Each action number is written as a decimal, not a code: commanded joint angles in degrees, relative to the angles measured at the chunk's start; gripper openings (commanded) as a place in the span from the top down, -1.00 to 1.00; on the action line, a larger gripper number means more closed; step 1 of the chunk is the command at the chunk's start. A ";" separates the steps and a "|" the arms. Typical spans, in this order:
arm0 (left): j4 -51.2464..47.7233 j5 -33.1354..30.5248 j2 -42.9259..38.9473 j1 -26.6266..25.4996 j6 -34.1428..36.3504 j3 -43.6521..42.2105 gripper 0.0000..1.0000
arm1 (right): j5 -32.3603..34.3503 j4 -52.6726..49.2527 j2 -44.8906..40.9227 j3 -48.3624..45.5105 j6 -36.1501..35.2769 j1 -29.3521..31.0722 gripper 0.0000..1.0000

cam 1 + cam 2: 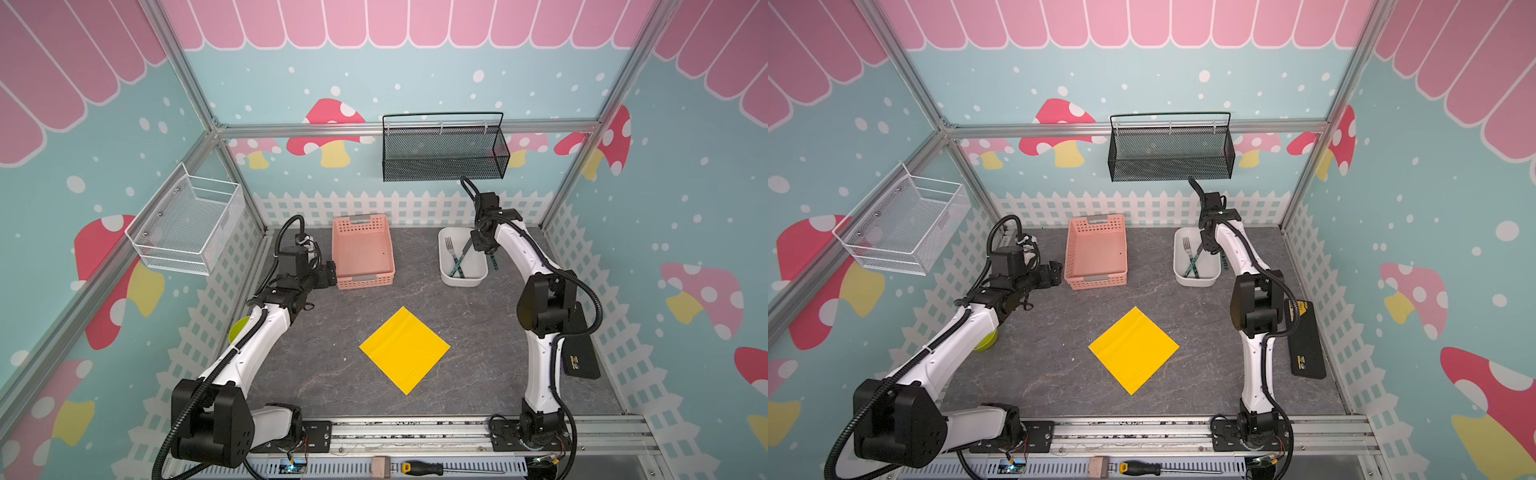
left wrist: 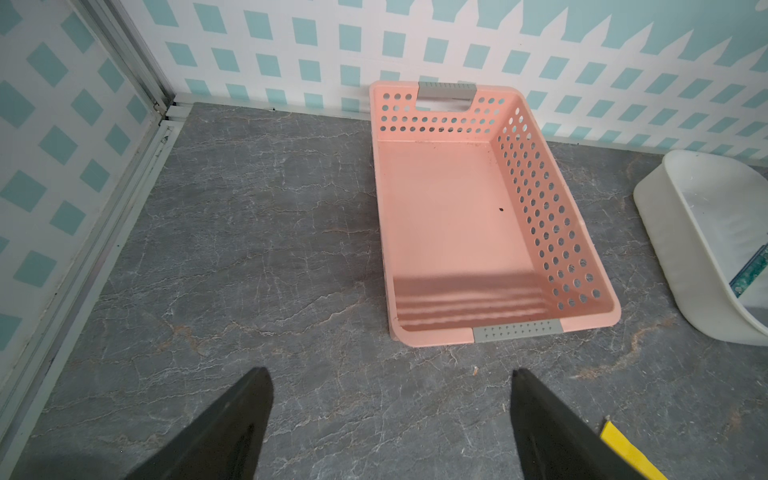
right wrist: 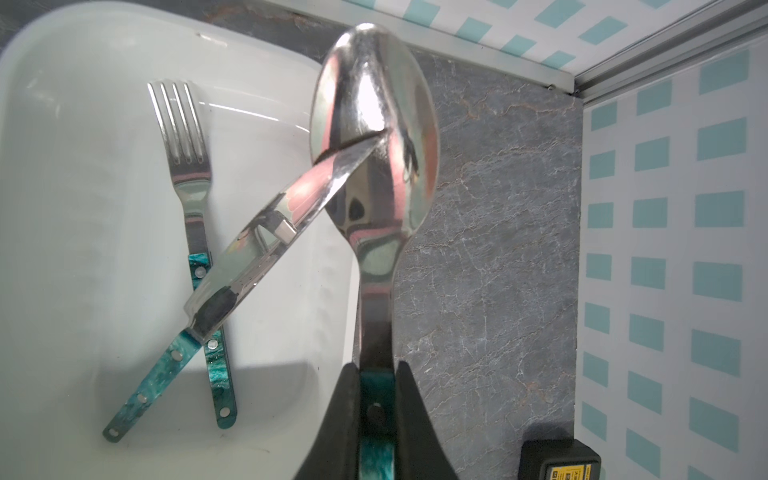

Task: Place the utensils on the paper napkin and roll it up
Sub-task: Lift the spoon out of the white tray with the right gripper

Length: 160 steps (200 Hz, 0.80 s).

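Nearest you, low in the middle of both top views, the paper napkin (image 1: 404,351) lies flat on the surface (image 1: 316,365), turned like a diamond. Farther back on the left, your left fingers (image 2: 232,428) stand wide apart with nothing between them, facing the pink basket (image 1: 363,249). At the upper right, your right fingers (image 3: 345,415) are clamped on the spoon (image 3: 374,137) handle by the white tub (image 1: 461,280) rim. The fork (image 3: 183,137) and knife (image 3: 266,245) lie crossed inside the tub.
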 commanded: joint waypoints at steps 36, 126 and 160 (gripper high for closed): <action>0.50 1.14 0.40 0.02 -0.65 0.60 -0.82 | 1.40 2.64 -5.61 5.05 -1.83 -0.54 1.00; 0.57 1.96 0.07 0.03 -1.17 0.56 -0.82 | -18.14 0.09 -10.21 -0.62 5.35 -0.04 1.00; 0.70 2.97 -0.71 0.01 -1.83 0.39 -0.81 | -23.64 3.96 -16.13 -10.54 9.50 1.11 1.00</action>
